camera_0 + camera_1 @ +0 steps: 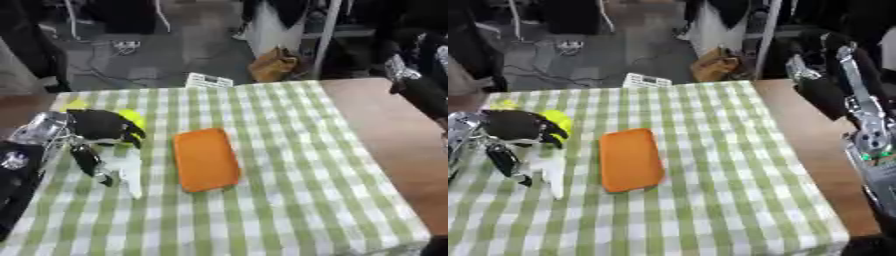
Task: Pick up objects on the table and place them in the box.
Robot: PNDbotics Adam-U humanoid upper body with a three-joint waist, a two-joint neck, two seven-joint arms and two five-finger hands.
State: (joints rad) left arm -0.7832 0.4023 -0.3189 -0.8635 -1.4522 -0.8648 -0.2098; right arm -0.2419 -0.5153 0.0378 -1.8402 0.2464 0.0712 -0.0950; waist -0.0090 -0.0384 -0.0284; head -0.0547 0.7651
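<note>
The left hand (101, 127) is open in front of a yellow-green object (131, 120) and above a white object (131, 172), an orange pad (206, 159) lies flat on the checked cloth (289, 190) just to its right, and the right hand (820, 92), fingers unreadable, hangs farther right off the cloth.

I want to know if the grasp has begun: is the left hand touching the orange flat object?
Apart. The left eye view shows a strip of checked cloth between the left hand and the orange object.

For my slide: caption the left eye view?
Left hand open over a white object beside an orange pad on checked cloth.
</note>
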